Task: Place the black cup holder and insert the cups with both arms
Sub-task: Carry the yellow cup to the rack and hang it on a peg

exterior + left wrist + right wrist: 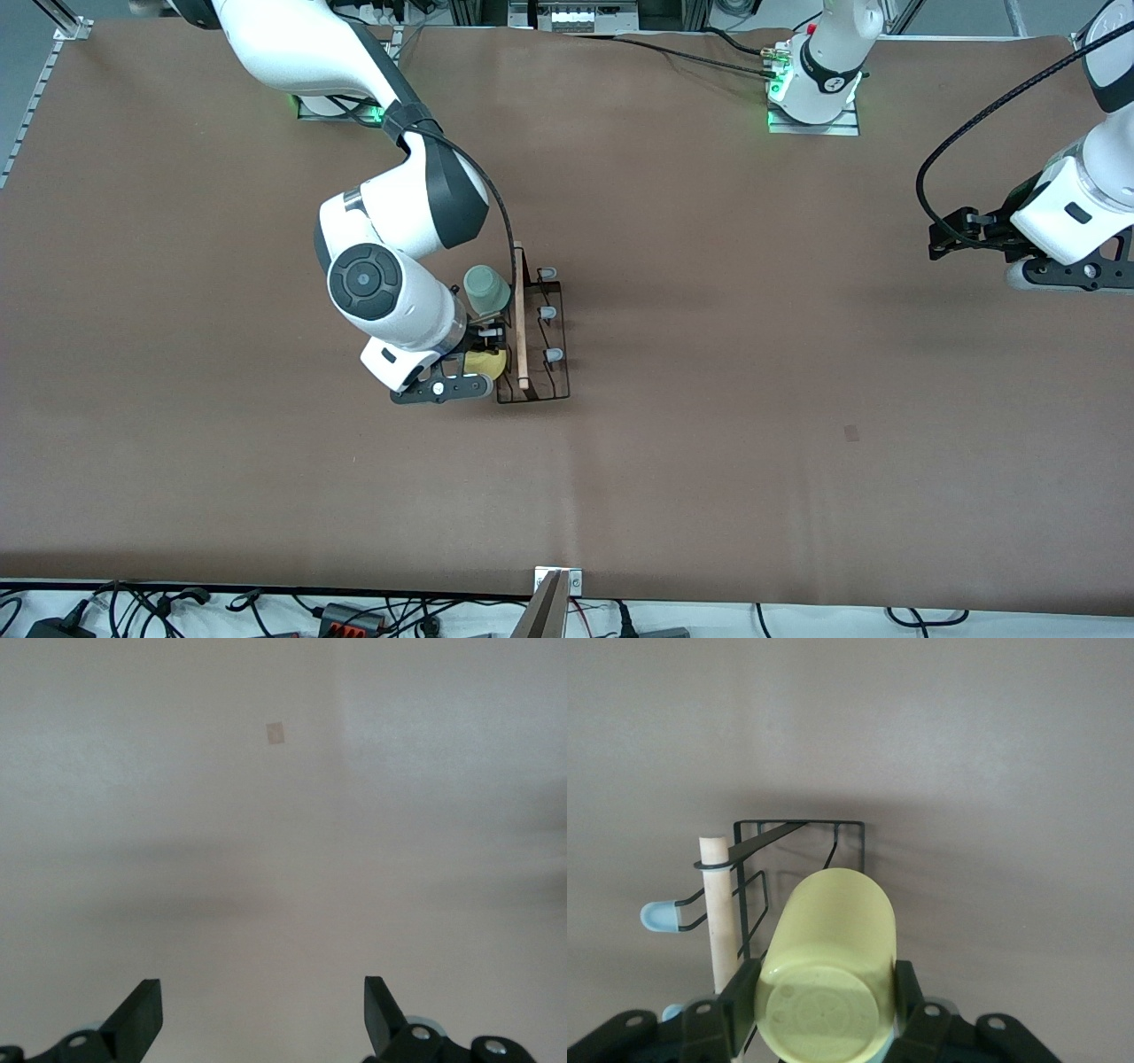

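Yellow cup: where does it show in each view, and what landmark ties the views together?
Front view: the yellow cup sits under the right gripper, beside the black cup holder.
Left wrist view: not in it; only bare table below the open left gripper.
Right wrist view: held between the fingers, bottom toward the camera.
Shared landmark: the holder's wooden rod, in the front and right wrist views.

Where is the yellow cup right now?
The yellow cup is clamped bottom-up in the right gripper, right beside the black cup holder, on the side where the mint green cup hangs.
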You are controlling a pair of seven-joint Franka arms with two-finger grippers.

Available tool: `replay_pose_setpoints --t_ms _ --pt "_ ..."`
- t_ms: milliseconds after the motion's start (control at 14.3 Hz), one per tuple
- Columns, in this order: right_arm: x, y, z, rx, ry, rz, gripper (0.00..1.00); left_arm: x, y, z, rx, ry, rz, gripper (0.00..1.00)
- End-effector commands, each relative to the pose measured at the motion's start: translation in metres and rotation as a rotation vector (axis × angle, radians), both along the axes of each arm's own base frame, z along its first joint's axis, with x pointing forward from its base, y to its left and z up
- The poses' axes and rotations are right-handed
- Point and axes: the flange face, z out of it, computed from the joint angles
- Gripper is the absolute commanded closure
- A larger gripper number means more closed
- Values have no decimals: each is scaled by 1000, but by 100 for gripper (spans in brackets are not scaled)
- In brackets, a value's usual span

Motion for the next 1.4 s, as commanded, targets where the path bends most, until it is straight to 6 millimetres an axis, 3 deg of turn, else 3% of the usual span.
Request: replay_pose_setpoints --t_ms 0,279,349,419,489,699,838,1048,1328 --pt "-1 3 -9 13 18 -14 74 -4 2 1 -15 -1 -17 0" --pt "4 5 -34 10 9 -14 74 -4 3 0 -15 0 -15 0" --pt "5 5 -37 9 6 -18 64 -4 3 1 -15 -1 -15 0" --pt "7 5 -39 12 -1 -34 11 -4 2 1 -15 -1 -17 0" --pt "7 5 -37 15 -5 -30 0 -4 3 1 -15 -1 -15 0" --pt "11 -11 -8 12 -13 -34 0 -4 3 1 -15 -1 -15 0" --pt "14 -36 33 0 -27 -58 0 -4 3 0 -15 2 -15 0" --pt "26 -96 77 -48 -46 -115 0 -4 4 0 -15 0 -14 0" --pt "33 -176 115 -112 -29 -192 0 -4 4 1 -15 -1 -14 0"
